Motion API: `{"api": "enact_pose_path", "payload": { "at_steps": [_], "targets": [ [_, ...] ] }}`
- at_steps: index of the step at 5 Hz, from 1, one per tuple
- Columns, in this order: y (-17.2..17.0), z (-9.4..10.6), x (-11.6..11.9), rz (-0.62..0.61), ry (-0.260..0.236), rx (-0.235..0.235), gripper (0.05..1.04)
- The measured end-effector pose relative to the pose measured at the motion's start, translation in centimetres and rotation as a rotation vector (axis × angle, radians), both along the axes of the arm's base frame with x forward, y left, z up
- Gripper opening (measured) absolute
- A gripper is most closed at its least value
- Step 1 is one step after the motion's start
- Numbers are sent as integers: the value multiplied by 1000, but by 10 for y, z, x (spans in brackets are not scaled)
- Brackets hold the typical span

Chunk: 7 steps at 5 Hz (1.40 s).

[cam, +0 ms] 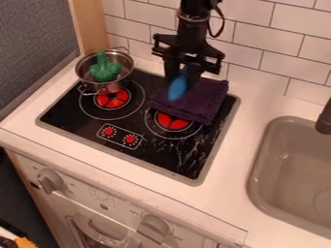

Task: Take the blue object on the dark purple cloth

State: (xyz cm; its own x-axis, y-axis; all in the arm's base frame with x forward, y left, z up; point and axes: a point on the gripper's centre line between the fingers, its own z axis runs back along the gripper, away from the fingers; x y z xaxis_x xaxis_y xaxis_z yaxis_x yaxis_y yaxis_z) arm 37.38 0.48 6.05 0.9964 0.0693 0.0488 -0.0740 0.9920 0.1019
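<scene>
Gripper (183, 80), blue object (176, 90) — purple cloth (203, 100) beneath

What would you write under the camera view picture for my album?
Robot gripper at a blue object over purple cloth.

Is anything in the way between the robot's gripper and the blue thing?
No, nothing that I can see. The gripper is right at the blue thing, over the purple cloth. The pot stands off to one side.

Blue object (177, 89) — dark purple cloth (205, 100)
</scene>
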Motion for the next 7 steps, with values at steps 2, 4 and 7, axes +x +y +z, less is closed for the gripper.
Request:
{"api": "enact_pose_path", "payload": {
  "at_steps": [2, 4, 7],
  "targets": [
    [-1, -4, -6, 36, 18, -2, 811],
    [-3, -2, -7, 2, 24, -14, 1009],
    [-6, -2, -9, -44, 37, -35, 1001]
  ]
}}
